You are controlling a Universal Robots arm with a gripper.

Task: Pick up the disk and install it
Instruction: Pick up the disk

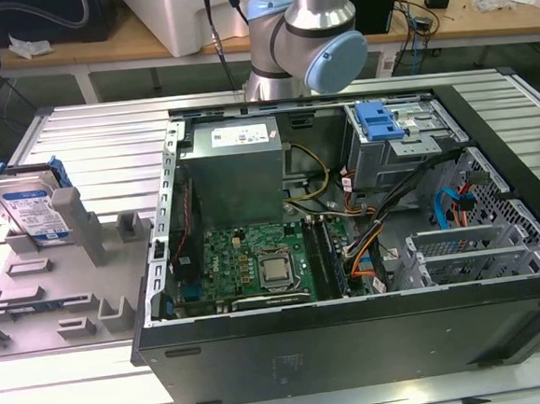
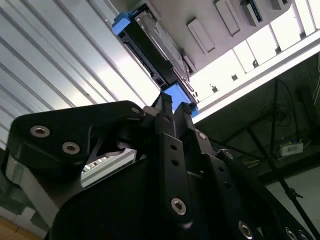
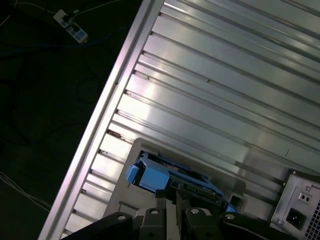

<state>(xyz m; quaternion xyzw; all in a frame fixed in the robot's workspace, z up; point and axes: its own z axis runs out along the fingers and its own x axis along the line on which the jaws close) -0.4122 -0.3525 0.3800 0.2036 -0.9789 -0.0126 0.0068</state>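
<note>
The disk [image 1: 32, 207] stands on edge in a grey holder [image 1: 61, 275] at the exterior view's left. It is a silver drive with a white-and-blue label in a blue bracket. Both wrist views look down on its narrow edge, with the disk [image 2: 150, 47] [image 3: 172, 177] some way beyond the fingertips. My gripper [image 2: 173, 106] [image 3: 170, 196] hangs above it without touching, its black fingers shut together on nothing. In the exterior view the arm's joints [image 1: 303, 31] stand behind the computer case.
An open computer case [image 1: 347, 224] lies on the ribbed aluminium table [image 1: 96, 131], showing the motherboard, power supply and cables. A drive bay with a blue carrier [image 1: 381, 123] is at its back right, and a metal cage [image 1: 461, 252] at its front right.
</note>
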